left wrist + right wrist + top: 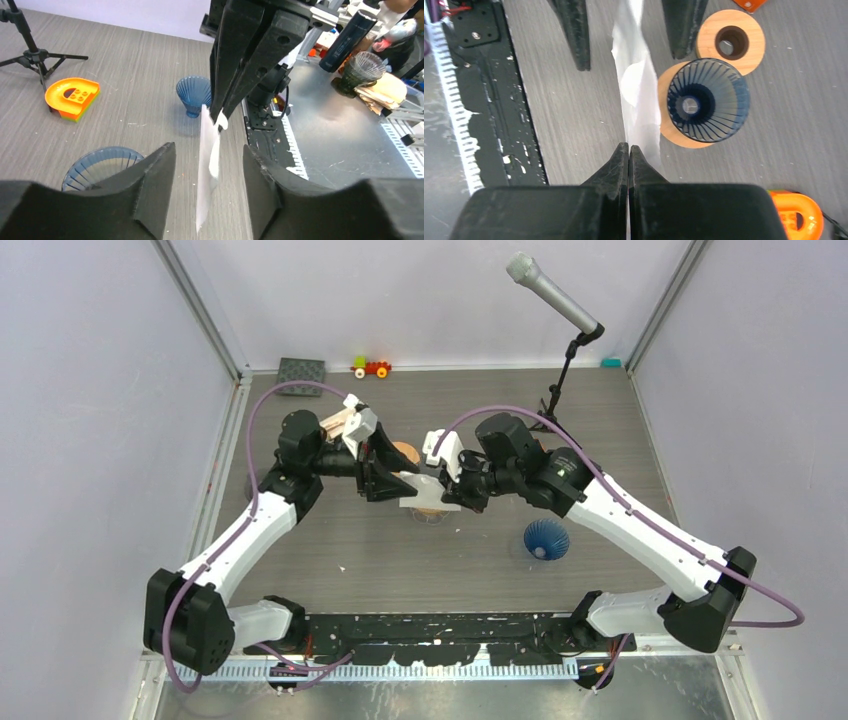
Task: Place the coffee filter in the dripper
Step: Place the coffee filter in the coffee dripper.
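Right gripper (629, 150): jaws fully closed, pinching the near edge of the coffee filter (636, 90). The paper runs edge-on straight ahead of my right fingertips, flat and white, a bit crumpled.

Left gripper (209, 149): part open, holding nothing. Its fingers (574, 30) stand one each side of the filter's far end, with a visible gap on both sides and no contact.

Filter is not in the dripper (708, 100). The dripper is ahead and just right of my right fingertips, mouth up, on its wooden base (674, 137). The filter passes along the base's left side. Can't tell whether it touches.

From the left wrist, the dripper is low and left of my left finger.

Further out past the dripper: wooden ring (730, 42). Orange block (796, 215) sits right of my right gripper body. A second blue dripper (546, 538) is on the table (400, 570), apart from both grippers.
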Controlling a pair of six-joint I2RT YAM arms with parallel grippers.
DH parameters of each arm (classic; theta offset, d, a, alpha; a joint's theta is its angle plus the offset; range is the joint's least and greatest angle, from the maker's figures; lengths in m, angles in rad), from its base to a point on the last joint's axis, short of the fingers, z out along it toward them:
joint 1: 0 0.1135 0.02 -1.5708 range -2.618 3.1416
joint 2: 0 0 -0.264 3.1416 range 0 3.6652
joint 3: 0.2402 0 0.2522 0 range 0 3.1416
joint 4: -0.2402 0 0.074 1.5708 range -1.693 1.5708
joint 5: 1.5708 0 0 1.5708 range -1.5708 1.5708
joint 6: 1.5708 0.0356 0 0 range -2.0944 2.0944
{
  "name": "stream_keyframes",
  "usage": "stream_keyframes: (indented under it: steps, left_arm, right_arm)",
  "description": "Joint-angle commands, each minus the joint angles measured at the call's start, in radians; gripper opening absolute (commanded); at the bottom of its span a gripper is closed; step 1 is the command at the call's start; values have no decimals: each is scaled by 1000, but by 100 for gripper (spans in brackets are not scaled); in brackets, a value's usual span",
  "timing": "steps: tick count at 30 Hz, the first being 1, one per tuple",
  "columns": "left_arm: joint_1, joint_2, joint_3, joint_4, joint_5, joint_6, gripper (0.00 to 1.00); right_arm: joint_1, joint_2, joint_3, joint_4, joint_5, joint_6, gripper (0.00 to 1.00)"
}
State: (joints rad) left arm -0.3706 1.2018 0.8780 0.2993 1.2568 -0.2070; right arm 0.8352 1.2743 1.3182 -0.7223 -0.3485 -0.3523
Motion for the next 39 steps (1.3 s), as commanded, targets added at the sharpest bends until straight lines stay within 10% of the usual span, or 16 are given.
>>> stream_keyframes:
  steps: [1, 17, 39]
  left_arm:
    - [7, -33, 44, -30, -25, -14, 61]
    - [-18, 75, 393, -506, -304, -70, 72]
    - [-115, 162, 361, -568, -290, -44, 73]
  right_arm:
    - [-2, -2, 81, -49, 98, -113, 0]
    - [59, 47, 144, -160, 266, -292, 1]
    - [125, 89, 185, -175, 315, -294, 1]
